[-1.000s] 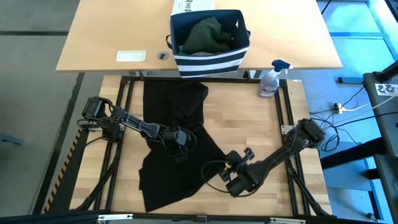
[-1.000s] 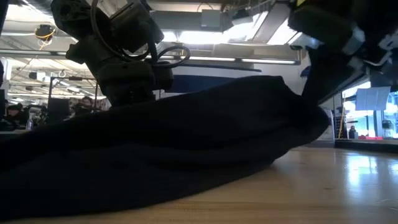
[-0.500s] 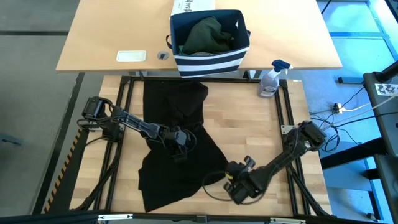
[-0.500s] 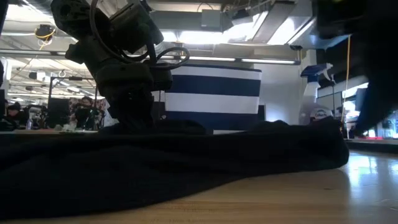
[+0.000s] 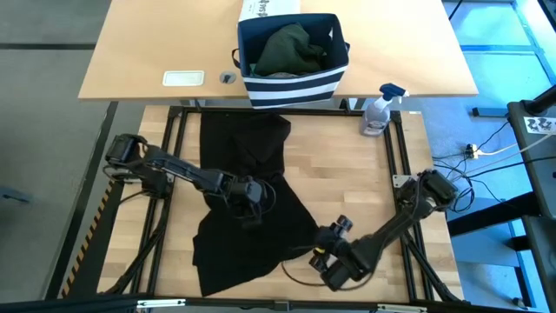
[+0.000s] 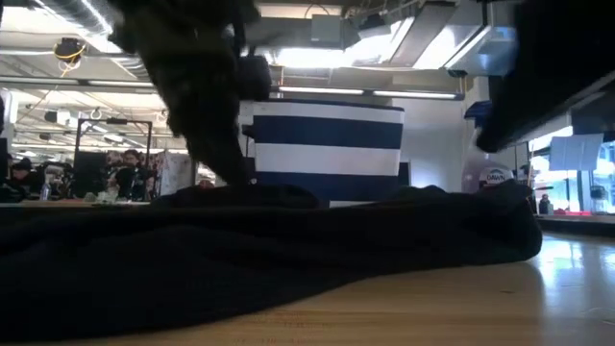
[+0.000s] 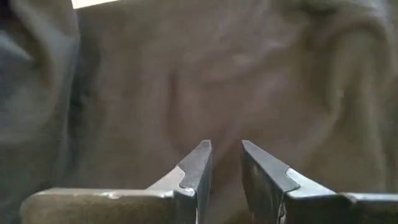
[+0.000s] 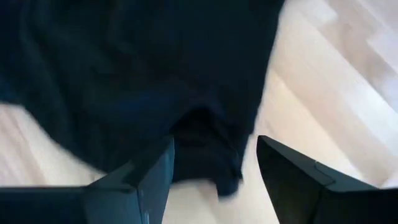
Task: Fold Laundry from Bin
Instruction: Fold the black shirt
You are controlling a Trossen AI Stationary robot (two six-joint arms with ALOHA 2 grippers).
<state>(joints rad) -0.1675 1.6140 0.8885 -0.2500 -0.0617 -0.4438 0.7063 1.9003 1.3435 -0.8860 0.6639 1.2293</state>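
A black garment (image 5: 248,174) of the laundry lies spread on the wooden table, running from the far edge to the near edge. My left gripper (image 5: 256,204) hovers just above its middle, its fingers (image 7: 199,162) a narrow gap apart, with no cloth seen between them. My right gripper (image 5: 319,255) stands open over the garment's near right edge (image 8: 199,134), one finger on either side and above it. The bin (image 5: 294,87) stands beyond the table's far edge, with a dark green garment (image 5: 291,48) lying inside it.
A spray bottle (image 5: 378,109) stands at the table's far right corner. A white printed box (image 5: 269,9) sits behind the bin on the light desk, with a small white pad (image 5: 182,78) to its left. Bare wood shows to the right of the garment (image 5: 365,183).
My right gripper has opened, let go of the black garment's right edge and drawn back toward the near edge, rolling as it went. The raised part of the cloth has dropped flat onto the table. My left gripper has risen a little over the garment's middle.
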